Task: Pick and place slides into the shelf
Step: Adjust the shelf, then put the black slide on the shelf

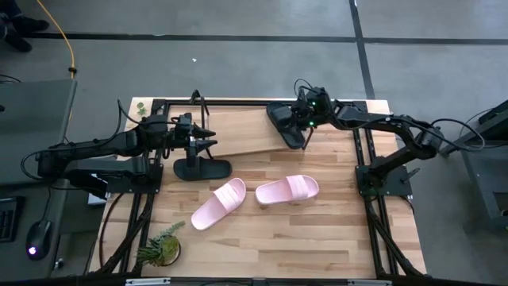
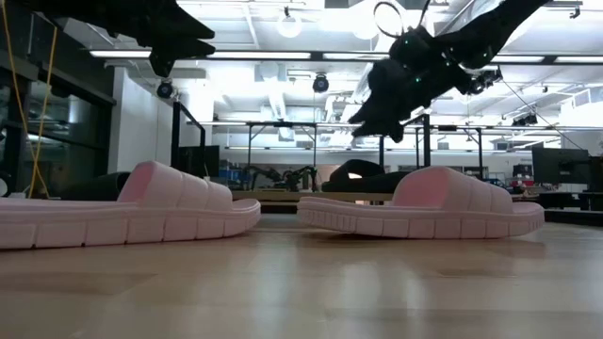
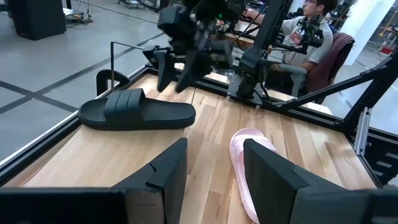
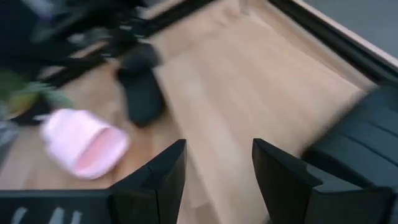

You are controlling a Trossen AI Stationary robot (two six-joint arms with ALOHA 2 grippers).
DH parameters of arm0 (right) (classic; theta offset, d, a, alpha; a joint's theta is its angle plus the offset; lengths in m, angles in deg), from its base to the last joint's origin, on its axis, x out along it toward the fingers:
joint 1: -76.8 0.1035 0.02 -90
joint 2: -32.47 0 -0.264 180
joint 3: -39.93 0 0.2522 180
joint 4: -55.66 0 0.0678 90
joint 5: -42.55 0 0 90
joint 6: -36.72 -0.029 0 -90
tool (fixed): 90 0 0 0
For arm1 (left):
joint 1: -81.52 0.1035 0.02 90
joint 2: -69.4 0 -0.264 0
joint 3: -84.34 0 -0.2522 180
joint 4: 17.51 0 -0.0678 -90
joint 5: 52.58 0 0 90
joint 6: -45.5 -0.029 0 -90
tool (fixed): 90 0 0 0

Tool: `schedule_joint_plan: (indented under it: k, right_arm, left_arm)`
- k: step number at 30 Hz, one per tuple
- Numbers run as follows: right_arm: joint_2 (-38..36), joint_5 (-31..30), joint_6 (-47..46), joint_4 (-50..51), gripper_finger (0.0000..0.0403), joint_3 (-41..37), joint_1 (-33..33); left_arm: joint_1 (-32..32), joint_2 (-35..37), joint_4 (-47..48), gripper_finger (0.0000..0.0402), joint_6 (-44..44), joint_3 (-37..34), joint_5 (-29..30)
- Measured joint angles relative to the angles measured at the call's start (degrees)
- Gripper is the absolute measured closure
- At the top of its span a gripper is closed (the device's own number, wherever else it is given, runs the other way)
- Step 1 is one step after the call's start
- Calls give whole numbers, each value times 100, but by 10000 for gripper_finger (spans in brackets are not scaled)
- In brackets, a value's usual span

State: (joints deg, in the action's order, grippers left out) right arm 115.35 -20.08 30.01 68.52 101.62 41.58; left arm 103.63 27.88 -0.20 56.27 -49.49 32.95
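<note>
Two pink slides (image 1: 220, 204) (image 1: 287, 189) lie sole-down mid-table. One black slide (image 1: 202, 168) lies on the table at the left, just nearer than my left gripper (image 1: 209, 140), which hangs open above the table. A second black slide (image 1: 286, 124) lies at the far right, by the right end of the shelf's wooden board (image 1: 248, 144); whether it rests on the board I cannot tell. My right gripper (image 1: 305, 127) hovers open just above this slide (image 4: 364, 146), which lies beside its fingers, not between them.
A small potted plant (image 1: 163, 246) stands at the near left corner. The black frame (image 1: 367, 171) runs along the table's sides. Bare wood lies between the pink slides and the near edge. A person (image 3: 311, 31) sits beyond the table's right side.
</note>
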Motion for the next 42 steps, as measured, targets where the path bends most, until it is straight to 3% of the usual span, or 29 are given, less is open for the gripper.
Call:
schedule_joint_plan:
  k: [4,8,11,17,28,38,42]
  right_arm:
    - [14,-1115,8,360,226,0,0]
    - [12,-1493,-88,446,226,0,1]
    - [10,-1418,-81,438,226,0,49]
    - [8,-675,221,-31,226,0,271]
    - [6,-677,323,-414,226,0,938]
    - [6,-742,417,-465,226,0,1474]
    - [6,-744,419,-572,226,0,1604]
  left_arm:
    - [0,2,0,259,-2,0,0]
    - [0,1,0,259,-1,0,0]
    - [0,2,0,259,0,0,0]
    - [0,0,0,259,-2,0,0]
    - [0,0,114,259,3,-2,-7]
    - [0,0,572,259,7,-2,-518]
    - [0,2,779,259,11,-2,-1092]
